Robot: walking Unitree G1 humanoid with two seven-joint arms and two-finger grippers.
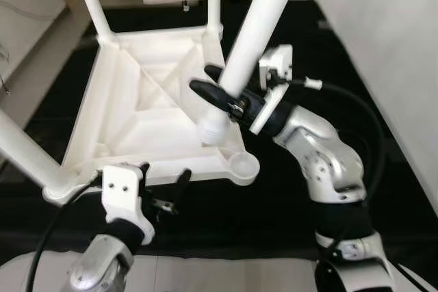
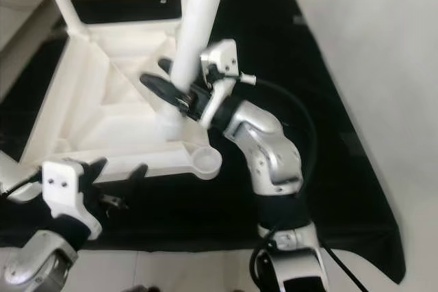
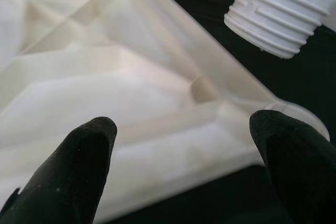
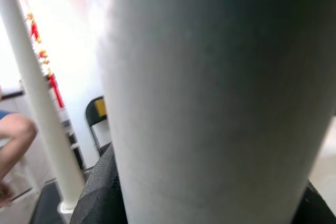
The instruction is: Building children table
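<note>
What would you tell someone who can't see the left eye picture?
The robot's right hand holds a white table leg, its threaded end hanging near the empty corner socket of the upside-down white tabletop. The left hand waits open at the near edge.

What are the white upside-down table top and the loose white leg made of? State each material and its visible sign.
White upside-down table top: looks like moulded plastic with a slightly glossy finish; its underside shows cast ribs and a round corner socket.
Loose white leg, held by the right gripper: probably the same smooth plastic; its end has moulded screw threads.
</note>
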